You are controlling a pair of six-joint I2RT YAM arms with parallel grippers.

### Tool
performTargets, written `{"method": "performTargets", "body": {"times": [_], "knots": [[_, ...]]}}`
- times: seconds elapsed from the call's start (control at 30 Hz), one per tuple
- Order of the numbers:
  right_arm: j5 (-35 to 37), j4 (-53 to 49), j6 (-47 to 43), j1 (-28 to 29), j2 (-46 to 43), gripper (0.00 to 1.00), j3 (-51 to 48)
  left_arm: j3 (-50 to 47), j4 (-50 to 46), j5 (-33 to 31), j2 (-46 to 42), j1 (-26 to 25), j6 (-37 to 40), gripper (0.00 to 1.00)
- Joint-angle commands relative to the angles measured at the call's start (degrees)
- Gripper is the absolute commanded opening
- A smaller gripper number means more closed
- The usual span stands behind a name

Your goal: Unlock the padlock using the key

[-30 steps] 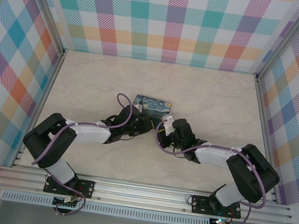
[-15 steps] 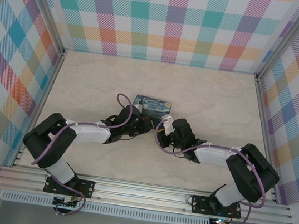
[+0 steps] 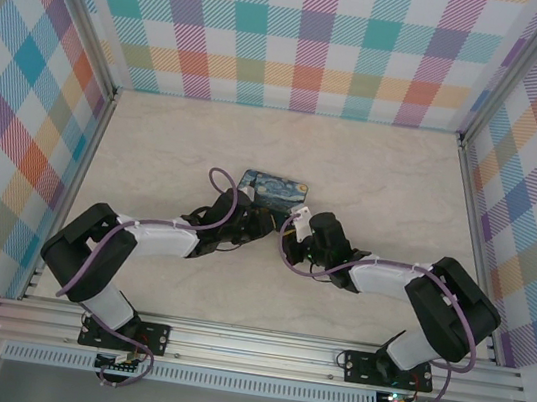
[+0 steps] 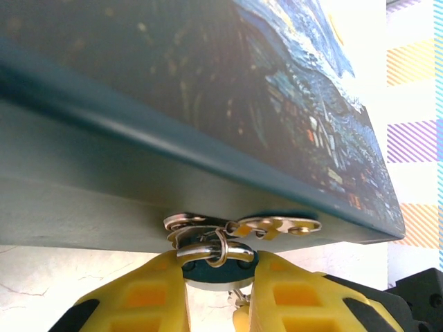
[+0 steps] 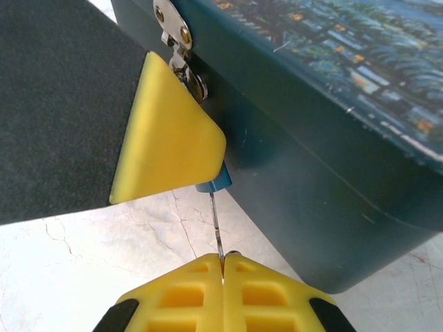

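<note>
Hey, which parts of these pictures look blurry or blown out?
Left wrist view: the dark-blue painted tin box is blurred at its near left, sharper rightwards, with white glare top right. Right wrist view: the thin dark grey metal key is sharp; the tin's lid is slightly soft. Top view: even light, no glare.

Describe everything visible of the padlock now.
The padlock is tiny: a blue body with a thin silvery shackle looped through the hasp on the front of the Starry Night tin. It hangs below the hasp, clamped between yellow fingers of the left gripper. The key, pinched by the right gripper, meets its underside.
</note>
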Motion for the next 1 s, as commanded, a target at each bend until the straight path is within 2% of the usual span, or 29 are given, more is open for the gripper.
{"method": "performTargets", "body": {"times": [0.0, 0.43, 0.7, 0.97], "knots": [[0.17, 5.82, -0.05, 0.4, 0.19, 0.04, 1.14, 1.22, 0.91, 1.01, -2.55, -1.4, -0.54, 0.2], [0.56, 10.21, -0.69, 0.3, 0.76, 0.04, 0.34, 1.79, -1.15, 1.66, -4.44, -1.55, -2.48, 0.2], [-0.35, 18.57, -1.91, 0.21, 1.62, 0.05, -0.63, 2.87, -2.61, 3.05, -5.04, -1.59, -3.72, 0.2], [-1.98, 21.68, -2.8, -0.62, 2.6, 0.05, -0.59, 3.42, -3.19, 3.94, -4.51, -1.52, -3.81, 0.2]]}}
